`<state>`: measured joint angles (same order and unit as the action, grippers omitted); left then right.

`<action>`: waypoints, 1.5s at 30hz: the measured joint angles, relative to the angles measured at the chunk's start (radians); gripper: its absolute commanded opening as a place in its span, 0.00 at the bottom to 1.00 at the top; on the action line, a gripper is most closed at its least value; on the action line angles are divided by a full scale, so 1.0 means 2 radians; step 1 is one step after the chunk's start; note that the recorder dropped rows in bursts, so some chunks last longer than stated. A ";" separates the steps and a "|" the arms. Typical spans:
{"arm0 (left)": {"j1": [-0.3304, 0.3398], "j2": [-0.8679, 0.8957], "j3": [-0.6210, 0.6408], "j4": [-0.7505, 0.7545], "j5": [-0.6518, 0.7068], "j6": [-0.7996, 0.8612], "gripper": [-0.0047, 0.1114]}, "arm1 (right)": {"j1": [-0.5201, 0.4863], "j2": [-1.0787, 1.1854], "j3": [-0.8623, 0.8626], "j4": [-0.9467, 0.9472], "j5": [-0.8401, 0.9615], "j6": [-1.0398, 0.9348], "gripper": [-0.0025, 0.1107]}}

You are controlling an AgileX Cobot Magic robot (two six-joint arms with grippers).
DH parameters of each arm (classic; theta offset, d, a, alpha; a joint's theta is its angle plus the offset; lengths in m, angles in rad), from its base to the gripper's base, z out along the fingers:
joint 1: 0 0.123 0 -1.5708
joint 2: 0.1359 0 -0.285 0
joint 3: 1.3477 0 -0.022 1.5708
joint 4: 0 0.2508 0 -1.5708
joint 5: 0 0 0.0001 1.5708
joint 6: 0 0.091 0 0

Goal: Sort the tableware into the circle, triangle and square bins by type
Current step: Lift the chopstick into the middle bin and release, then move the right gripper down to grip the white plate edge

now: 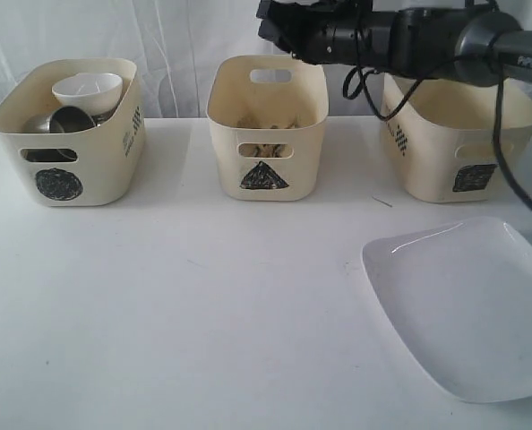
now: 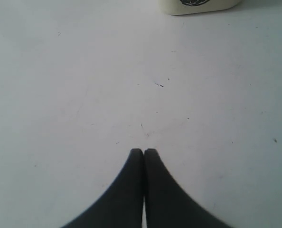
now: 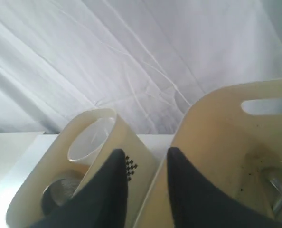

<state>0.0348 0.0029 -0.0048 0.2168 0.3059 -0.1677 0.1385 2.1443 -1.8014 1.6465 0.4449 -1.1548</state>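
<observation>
Three cream bins stand in a row at the back: the circle bin [image 1: 58,184], the triangle bin [image 1: 264,176] and the square bin [image 1: 474,176]. The circle bin holds the white bowl [image 1: 87,88] and steel vessels [image 1: 67,120]. The large white plate [image 1: 467,305] lies on the table at the front right. My right gripper [image 3: 143,156] is open and empty, held high over the triangle bin [image 3: 217,142], where steel cutlery [image 3: 277,184] lies. The white bowl [image 3: 90,137] shows beyond it. My left gripper [image 2: 144,152] is shut over bare table.
The right arm [image 1: 409,36] reaches in from the upper right, with a black cable [image 1: 508,170] hanging in front of the square bin. A white curtain hangs behind the table. A bin's lower edge [image 2: 198,5] shows far from the left gripper.
</observation>
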 measured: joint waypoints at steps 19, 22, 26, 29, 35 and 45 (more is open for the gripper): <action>0.000 0.000 0.000 0.000 0.000 0.000 0.04 | -0.230 -0.294 0.267 -0.767 0.358 0.514 0.02; 0.000 0.000 0.000 0.000 0.000 0.000 0.04 | -0.299 -0.302 0.339 -0.738 0.386 0.444 0.02; 0.000 0.000 0.000 0.000 0.000 0.000 0.04 | -0.385 -0.302 0.395 -0.689 0.388 0.401 0.02; 0.000 0.000 0.000 0.000 0.000 0.000 0.04 | -0.442 -0.302 0.415 -0.630 0.388 0.366 0.02; 0.000 0.000 0.000 0.000 0.000 0.000 0.04 | -0.515 -0.267 0.433 -0.557 0.387 0.313 0.04; 0.000 0.000 0.000 0.000 0.000 0.000 0.04 | -0.535 -0.194 0.433 -0.542 0.358 0.260 0.51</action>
<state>0.0348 0.0029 -0.0048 0.2168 0.3059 -0.1677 -0.9306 1.7568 -0.9348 0.5619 1.1616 -0.6342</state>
